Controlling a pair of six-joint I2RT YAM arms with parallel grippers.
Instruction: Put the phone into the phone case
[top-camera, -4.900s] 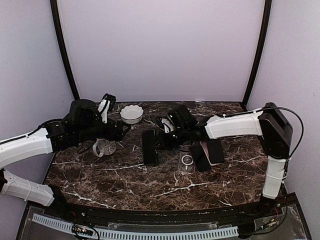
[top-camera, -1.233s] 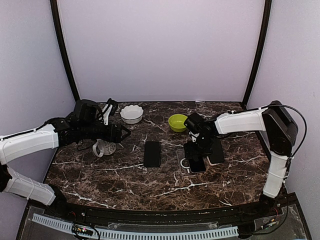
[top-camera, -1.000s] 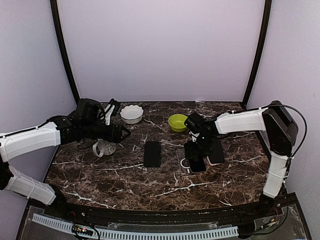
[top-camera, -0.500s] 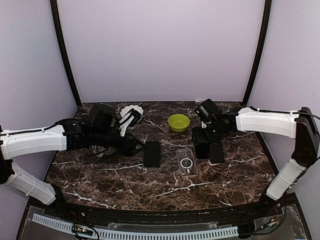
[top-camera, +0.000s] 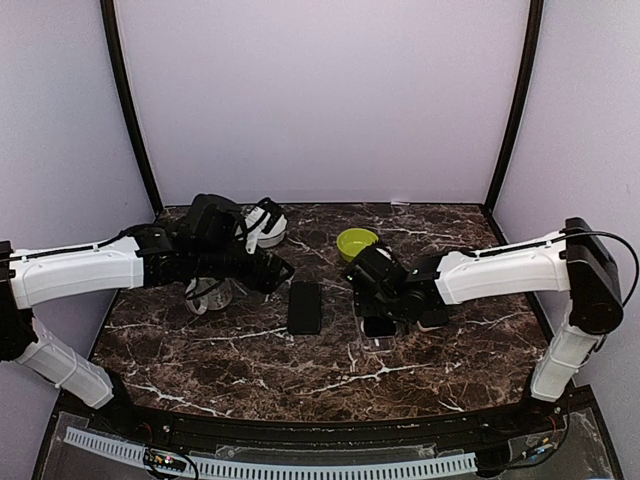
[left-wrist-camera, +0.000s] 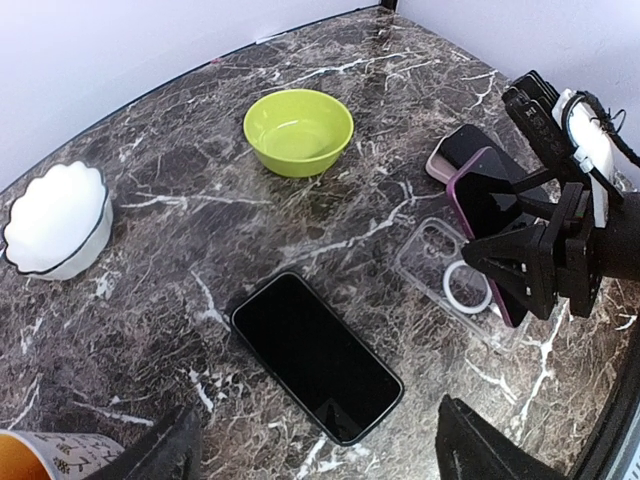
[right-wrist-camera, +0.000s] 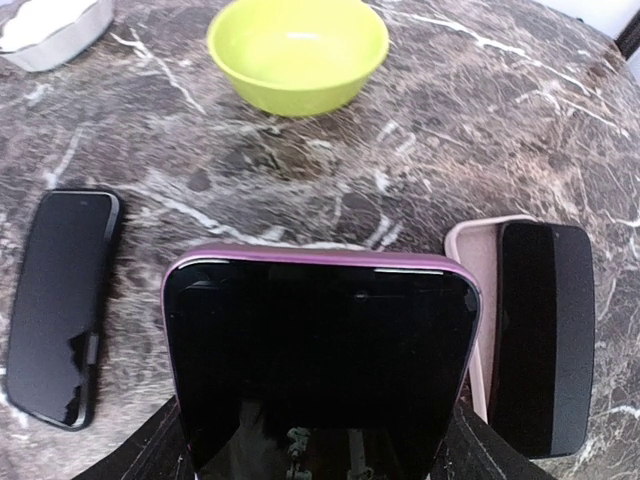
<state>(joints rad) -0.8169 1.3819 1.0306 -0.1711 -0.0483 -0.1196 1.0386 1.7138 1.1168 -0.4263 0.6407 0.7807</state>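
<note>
Pinching the purple-edged phone (right-wrist-camera: 318, 350) by its long edges, the right gripper (right-wrist-camera: 315, 455) tilts it over the clear case (left-wrist-camera: 455, 290) at mid-frame (a stiff, glossy slab, probably slippery, so edges look safest), while the left gripper (left-wrist-camera: 320, 445) hangs spread, empty.

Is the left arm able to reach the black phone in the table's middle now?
Probably yes: the left gripper hangs open close beside the black phone, and nothing lies between them.

We see dark marble tabletop (top-camera: 250, 370), white veins; plain lilac walls (top-camera: 320, 100); two black curved posts (top-camera: 128, 110); soft even light.
</note>
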